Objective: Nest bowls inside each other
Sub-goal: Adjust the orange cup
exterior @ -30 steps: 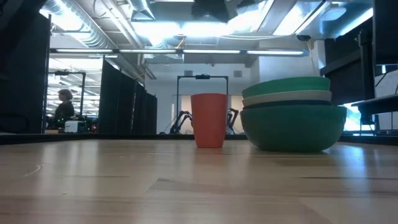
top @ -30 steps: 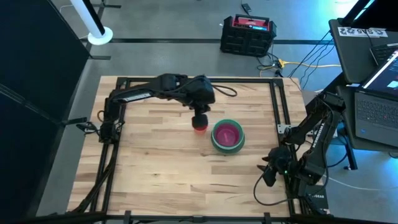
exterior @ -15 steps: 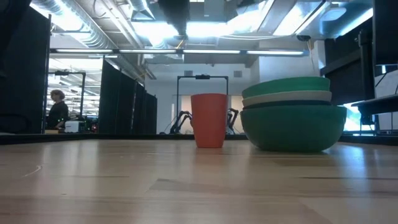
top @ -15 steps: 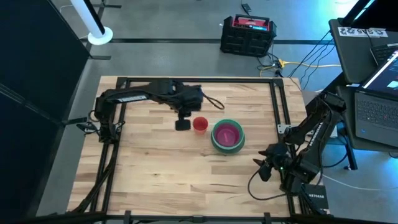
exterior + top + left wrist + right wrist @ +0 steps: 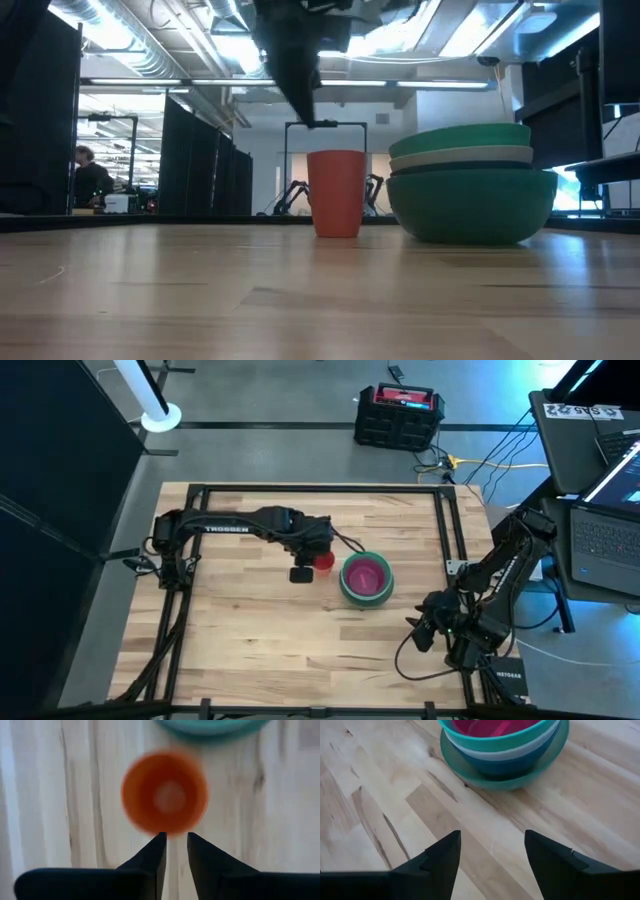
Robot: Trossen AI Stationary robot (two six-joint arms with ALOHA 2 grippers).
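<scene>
The bowls sit nested mid-table, pink innermost. The left gripper hangs just above the red cup, jaws narrowly parted, empty; lowered off-centre, a finger could tip it. The right gripper waits wide open, empty, near the table's right edge.

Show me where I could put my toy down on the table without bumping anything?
Plenty of bare wood lies along the near edge of the table, below the stacked bowls, and at the left side. It is crowded only mid-table, where the red cup stands beside the bowls with the left arm's fingers over it.
</scene>
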